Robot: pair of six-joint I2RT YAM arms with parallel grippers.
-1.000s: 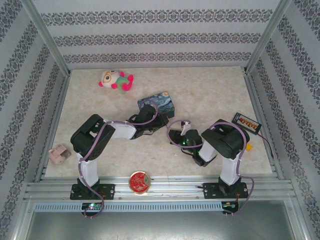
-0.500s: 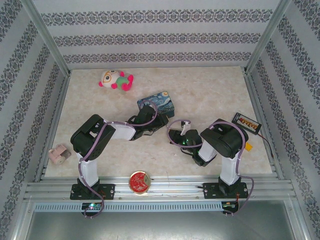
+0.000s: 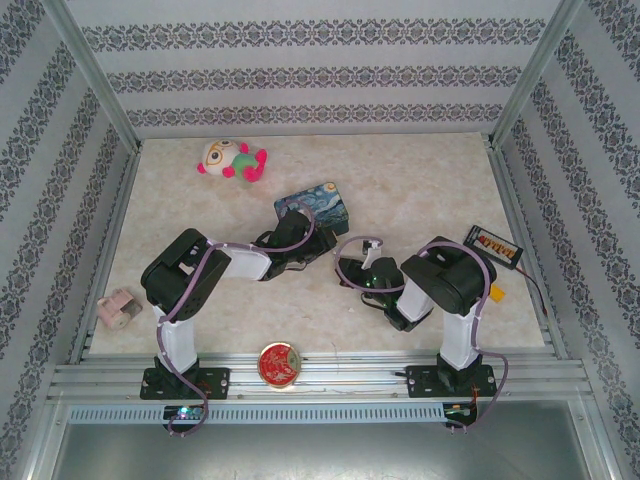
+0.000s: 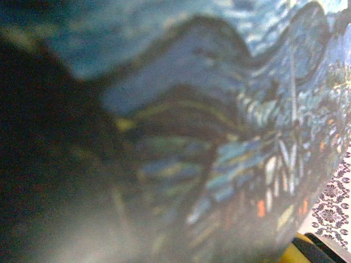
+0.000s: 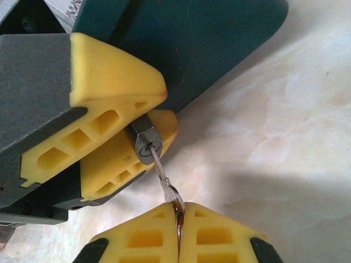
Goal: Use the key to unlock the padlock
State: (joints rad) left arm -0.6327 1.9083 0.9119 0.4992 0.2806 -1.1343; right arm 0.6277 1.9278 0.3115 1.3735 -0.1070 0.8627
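Right wrist: right claw (image 5: 178, 212) clenched on key (image 5: 163, 182) — tip in padlock (image 5: 144, 141); left claw (image 5: 147, 116) grasping padlock.

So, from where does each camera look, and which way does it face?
Top: above and behind, facing down on the table; both arms show.
Left wrist: close against the blue tin; one yellow fingertip shows.
Right wrist: faces its right fingers pinching the key in the padlock, held by left fingers.
Top and left wrist share the tin.

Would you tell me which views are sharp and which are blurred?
Left wrist view: badly out of focus, the blue painted tin too close. Right wrist view: sharp on the key and padlock, soft shadow on the table. Top external view: evenly lit.
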